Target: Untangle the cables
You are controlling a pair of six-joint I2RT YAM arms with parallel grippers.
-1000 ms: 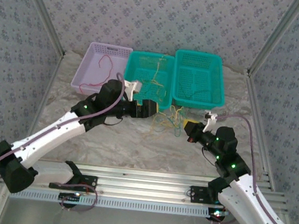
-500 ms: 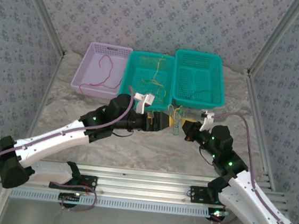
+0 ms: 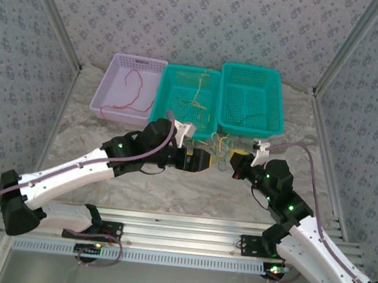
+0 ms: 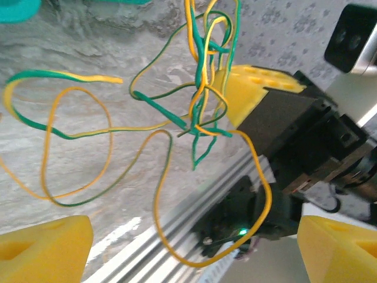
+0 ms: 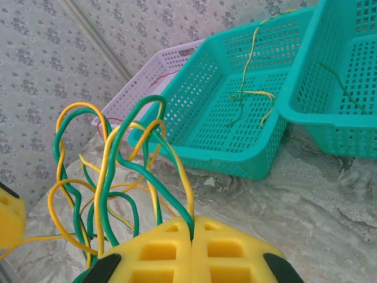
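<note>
Progress, as judged: partly done. The purple basket (image 3: 126,62) at back left holds one red wire (image 3: 135,90), lying alone. The middle teal basket (image 3: 182,73) holds a few yellow and green wires (image 5: 252,94), loosely crossed. The right teal basket (image 3: 275,90) has one thin green wire (image 5: 340,82).

The main job is left. A knot of cables (image 4: 203,112), yellow, green and orange, hangs between the two arms, just in front of the middle teal basket. The knot itself is off the surface (image 3: 170,187), with loose ends trailing down toward it.

Right tool (image 5: 192,239): pads pressed together, clamping several green and yellow strands at the base of their loops.
Left tool (image 4: 189,236): fingers spread wide, nothing between them, facing the knot from close by.

Edges and room:
- The basket front walls sit just behind the knot, so a pull that way could snag the mesh.
- A metal rail (image 3: 187,226) runs along the near edge.
- Open surface lies left of the tangle and toward the rail.
- The frame posts stand well apart at both sides.

The best room for drawing a strand out looks to be leftward and toward the near edge.
</note>
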